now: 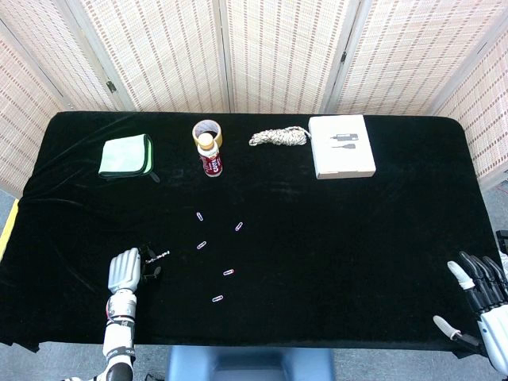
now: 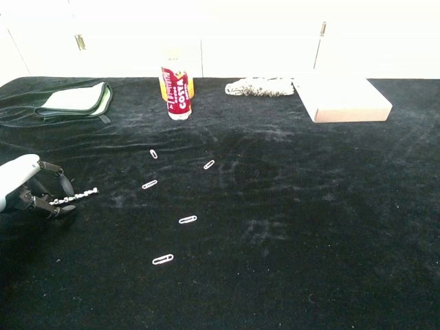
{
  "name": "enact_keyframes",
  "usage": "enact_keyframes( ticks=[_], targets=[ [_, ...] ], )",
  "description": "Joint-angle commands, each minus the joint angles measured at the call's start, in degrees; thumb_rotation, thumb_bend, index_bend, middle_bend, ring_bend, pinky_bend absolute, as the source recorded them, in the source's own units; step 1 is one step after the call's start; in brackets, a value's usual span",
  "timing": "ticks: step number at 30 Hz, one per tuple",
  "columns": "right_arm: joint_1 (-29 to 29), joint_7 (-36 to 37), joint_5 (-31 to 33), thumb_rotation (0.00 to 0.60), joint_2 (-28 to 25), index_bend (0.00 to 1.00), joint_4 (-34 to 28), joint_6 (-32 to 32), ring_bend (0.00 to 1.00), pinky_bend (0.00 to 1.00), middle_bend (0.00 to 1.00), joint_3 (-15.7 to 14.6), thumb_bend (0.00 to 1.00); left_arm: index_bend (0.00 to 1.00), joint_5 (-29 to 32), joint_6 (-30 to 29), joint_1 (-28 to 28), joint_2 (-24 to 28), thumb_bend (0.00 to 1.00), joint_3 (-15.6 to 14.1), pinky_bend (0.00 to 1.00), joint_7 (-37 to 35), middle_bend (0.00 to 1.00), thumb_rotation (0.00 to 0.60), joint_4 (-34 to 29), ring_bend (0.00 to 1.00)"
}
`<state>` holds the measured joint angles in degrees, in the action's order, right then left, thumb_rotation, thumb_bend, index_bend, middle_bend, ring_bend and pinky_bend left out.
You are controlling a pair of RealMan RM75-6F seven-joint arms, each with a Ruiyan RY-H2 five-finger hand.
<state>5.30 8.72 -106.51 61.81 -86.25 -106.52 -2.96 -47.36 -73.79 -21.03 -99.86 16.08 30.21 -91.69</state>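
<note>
near edge, head view: right hand (image 1: 482, 298) at the desk's (image 1: 357, 254) front right corner, fingers spread, holding nothing, well apart from every object. it does not show in the chest view.

left hand (image 2: 24, 192) at the front left, resting on the black cloth. its dark fingers (image 2: 55, 196) are curled around the near end of a short bead chain (image 2: 74, 197); the chain's far end sticks out toward the desk's middle, lying on the cloth. whether the fingers actually pinch the chain or only touch it cannot be told for sure, but in the chest view the chain's end sits between thumb and fingers. in the head view the same hand (image 1: 125, 270) shows with the chain (image 1: 157, 255) just beside its fingertips.

middle of desk: five paper clips scattered right of the chain, none touching it. nearest one (image 2: 163, 259), then (image 2: 188, 219), (image 2: 149, 184), (image 2: 209, 164), and the farthest (image 2: 154, 154).

far row, left to right: a folded green-edged cloth (image 2: 74, 100); a small red-labelled bottle (image 2: 178, 93) upright, with a roll of tape (image 1: 209, 130) directly behind it; a bundle of pale rope (image 2: 260, 86); a flat white box (image 2: 342, 98), just beside the rope.

behind the desk: a woven folding screen (image 1: 270, 48).
</note>
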Motion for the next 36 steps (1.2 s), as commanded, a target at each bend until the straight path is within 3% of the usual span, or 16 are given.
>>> enact_keyframes(
  ticks=[1,14,23,36],
  targets=[
    [-0.1,-0.2,0.0,0.6,-0.1,0.0,-0.2,0.2,0.0,0.0,0.0,0.0,0.01,0.49,0.4,0.3,-0.2,0.0,0.36,-0.1,1.0,-0.3,1.0,0.6,0.4,1.0],
    [-0.1,-0.5,0.3,0.6,-0.2,0.0,-0.6,0.7,0.0,0.0,0.0,0.0,0.01,0.49,2.5,1.1,-1.3,0.1,0.37,-0.3,1.0,-1.2,1.0,0.6,2.2,1.0],
    [-0.1,-0.7,0.3,0.6,-0.3,0.0,-0.7,0.7,0.0,0.0,0.0,0.1,0.01,0.77,3.0,-0.3,-1.5,-0.3,0.57,-0.3,1.0,-1.2,1.0,0.6,3.2,1.0],
    [-0.1,-1.1,0.0,0.6,-0.1,0.0,-0.7,0.8,0.0,0.0,0.0,0.1,0.01,0.83,0.1,-2.1,-0.9,1.5,0.64,-0.8,1.0,-3.8,1.0,0.6,0.1,1.0]
  ],
)
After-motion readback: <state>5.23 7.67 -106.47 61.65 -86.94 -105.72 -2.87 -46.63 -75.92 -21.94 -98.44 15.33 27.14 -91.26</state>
